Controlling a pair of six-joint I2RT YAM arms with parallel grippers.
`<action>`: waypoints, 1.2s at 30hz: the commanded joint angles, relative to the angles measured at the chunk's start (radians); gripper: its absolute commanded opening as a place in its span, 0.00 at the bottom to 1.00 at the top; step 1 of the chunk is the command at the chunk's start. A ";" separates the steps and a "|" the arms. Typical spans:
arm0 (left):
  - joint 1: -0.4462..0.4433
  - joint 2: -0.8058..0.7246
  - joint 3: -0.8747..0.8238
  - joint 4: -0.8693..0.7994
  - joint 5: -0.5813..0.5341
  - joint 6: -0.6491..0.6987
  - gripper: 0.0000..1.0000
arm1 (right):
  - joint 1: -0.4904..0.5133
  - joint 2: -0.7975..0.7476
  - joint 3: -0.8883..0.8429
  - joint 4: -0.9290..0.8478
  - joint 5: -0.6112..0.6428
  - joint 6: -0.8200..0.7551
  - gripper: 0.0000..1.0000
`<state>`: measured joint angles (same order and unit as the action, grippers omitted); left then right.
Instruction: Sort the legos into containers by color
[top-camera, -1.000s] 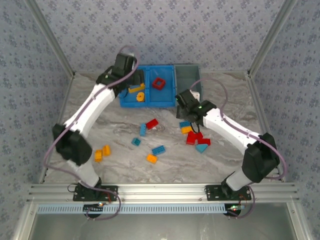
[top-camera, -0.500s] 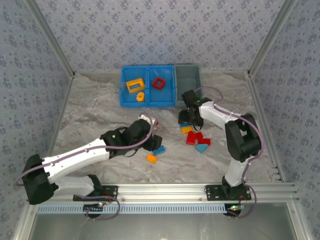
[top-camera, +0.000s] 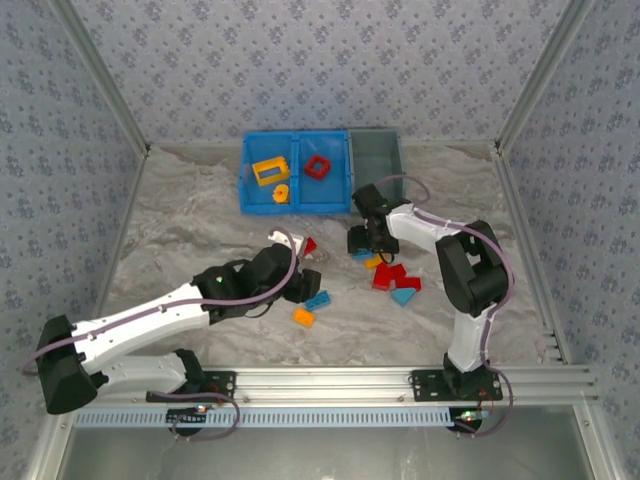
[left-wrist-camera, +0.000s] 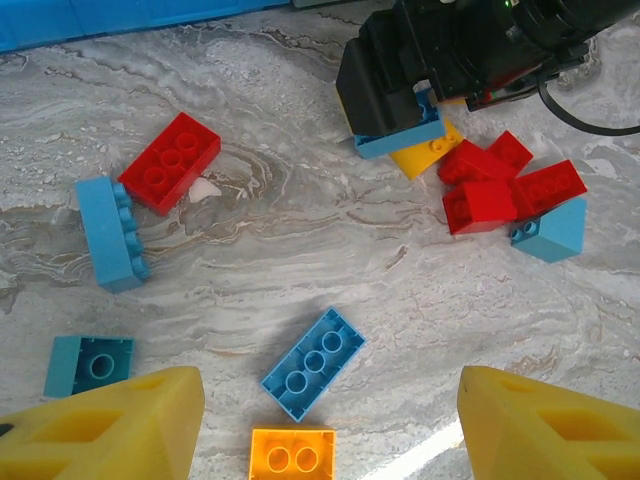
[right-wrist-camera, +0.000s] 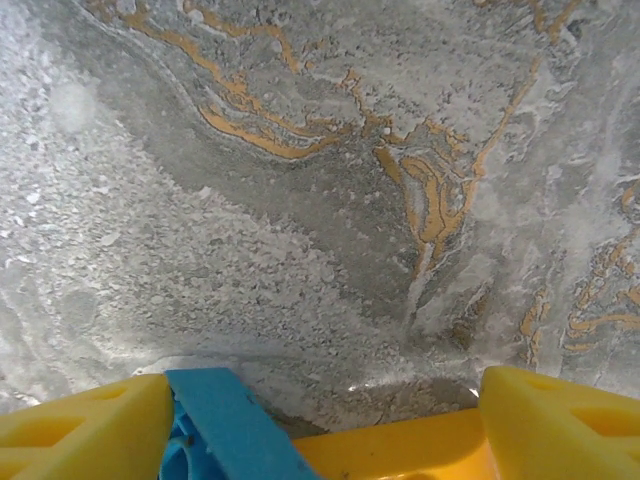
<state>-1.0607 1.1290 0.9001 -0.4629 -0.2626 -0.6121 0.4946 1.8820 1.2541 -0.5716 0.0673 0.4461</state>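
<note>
My left gripper (left-wrist-camera: 328, 402) hangs part open well above the table, its yellow fingers (left-wrist-camera: 105, 425) either side of a blue lego (left-wrist-camera: 313, 362) and an orange one (left-wrist-camera: 292, 455) in its camera view. In the overhead view it (top-camera: 300, 283) sits at mid-table. My right gripper (top-camera: 362, 240) is down on the table, open, with a blue lego (right-wrist-camera: 215, 430) against its left finger and a yellow lego (right-wrist-camera: 400, 452) between the fingers. Red legos (left-wrist-camera: 500, 185) and a blue wedge (left-wrist-camera: 553, 228) lie just right of it. The containers (top-camera: 245, 190) stand at the back.
The left blue bin holds a yellow frame (top-camera: 268, 172) and a round yellow piece (top-camera: 281, 194); the middle one holds a red frame (top-camera: 318, 166). The grey bin (top-camera: 375, 160) is on the right. A red brick (left-wrist-camera: 170, 162), a light-blue brick (left-wrist-camera: 110, 232) and a teal piece (left-wrist-camera: 90, 363) lie left of centre.
My left arm swung from the bins down to mid-table over the loose bricks. My right gripper shifted slightly left onto the blue and yellow bricks and its jaws widened.
</note>
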 joint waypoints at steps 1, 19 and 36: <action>-0.005 0.016 0.027 0.008 -0.020 -0.005 0.68 | 0.002 0.026 0.028 -0.021 0.010 -0.016 0.76; -0.014 0.028 0.018 0.029 -0.012 -0.018 0.67 | -0.018 -0.066 0.019 0.019 -0.057 0.114 0.34; -0.027 0.005 0.027 -0.004 -0.051 -0.027 0.66 | 0.043 -0.087 0.051 -0.025 -0.004 0.105 0.62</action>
<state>-1.0767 1.1667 0.9001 -0.4530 -0.2783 -0.6231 0.5117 1.8008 1.2793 -0.5587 0.0528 0.5346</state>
